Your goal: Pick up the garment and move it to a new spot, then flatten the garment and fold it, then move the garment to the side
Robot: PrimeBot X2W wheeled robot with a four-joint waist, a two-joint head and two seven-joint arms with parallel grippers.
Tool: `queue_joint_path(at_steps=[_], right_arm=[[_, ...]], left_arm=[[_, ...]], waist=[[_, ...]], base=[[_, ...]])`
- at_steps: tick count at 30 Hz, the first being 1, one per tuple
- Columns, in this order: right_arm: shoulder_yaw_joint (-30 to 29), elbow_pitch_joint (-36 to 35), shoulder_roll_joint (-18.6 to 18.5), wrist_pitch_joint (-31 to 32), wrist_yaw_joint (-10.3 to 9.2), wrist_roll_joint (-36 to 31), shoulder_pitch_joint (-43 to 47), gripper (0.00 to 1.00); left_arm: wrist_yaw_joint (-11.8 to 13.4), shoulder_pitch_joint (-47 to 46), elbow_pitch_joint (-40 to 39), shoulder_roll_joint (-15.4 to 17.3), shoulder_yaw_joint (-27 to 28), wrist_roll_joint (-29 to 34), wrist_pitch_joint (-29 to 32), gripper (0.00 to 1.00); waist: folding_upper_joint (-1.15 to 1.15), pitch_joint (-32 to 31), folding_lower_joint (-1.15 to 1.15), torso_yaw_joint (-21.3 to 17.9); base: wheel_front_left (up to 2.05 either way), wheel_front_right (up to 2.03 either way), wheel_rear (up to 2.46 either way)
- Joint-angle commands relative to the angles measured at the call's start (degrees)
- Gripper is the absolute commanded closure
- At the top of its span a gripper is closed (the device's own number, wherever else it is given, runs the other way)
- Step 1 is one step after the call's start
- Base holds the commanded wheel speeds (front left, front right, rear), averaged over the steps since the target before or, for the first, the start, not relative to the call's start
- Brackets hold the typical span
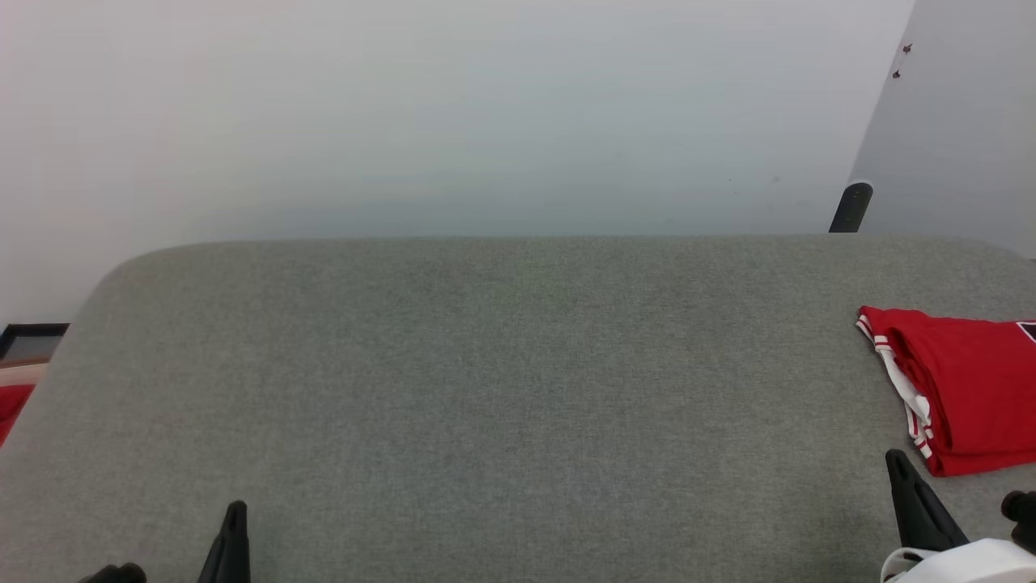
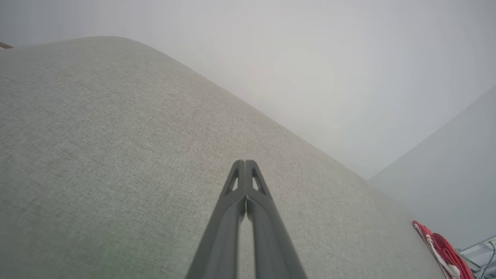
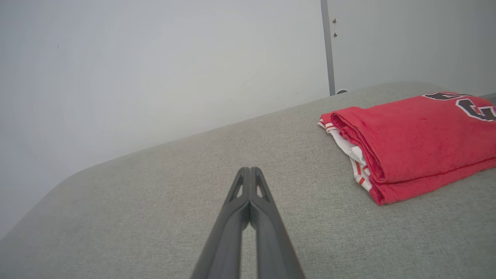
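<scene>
Garment [image 1: 963, 389] lies folded in a compact stack at the right side of the grey fabric surface [image 1: 486, 364], lettering partly visible on top. Left gripper [image 2: 245, 162] and right gripper [image 3: 250, 169] each have fingers pressed together, holding nothing, clear of the cloth. Judged status: folding and side placement done; no step appears outstanding.

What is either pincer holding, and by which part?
Nothing is held. The left pincer and right pincer are both shut and empty; the folded garment lies apart from them on the grey surface.
</scene>
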Motion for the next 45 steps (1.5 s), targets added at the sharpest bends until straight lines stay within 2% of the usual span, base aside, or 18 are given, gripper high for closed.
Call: queue_joint_path(at_steps=[1, 27, 45], right_arm=[[-0.64, -0.58, 0.01, 0.26, -0.01, 2.57, -1.93, 1.00], [-2.08, 1.00, 2.32, 3.60, -0.03, 23.30, -4.32, 1.00], [-2.92, 1.99, 3.73, 5.60, -0.03, 35.18, -5.72, 1.00]], left_arm=[[-0.03, -1.83, -0.76, 0.23, 0.42, -1.99, 0.45, 1.00], [-0.07, -5.28, -0.37, -2.19, 0.92, -18.59, 5.62, 1.00], [-0.10, -7.27, -0.12, -3.62, 1.24, -28.18, 8.66, 1.00]], waist=[[0.00, 0.07, 0.00, -0.01], [0.00, 1.19, 0.00, -0.23], [0.00, 1.99, 0.00, -0.39]], base=[[0.00, 0.00, 0.00], [0.00, 0.00, 0.00], [0.00, 0.00, 0.00]])
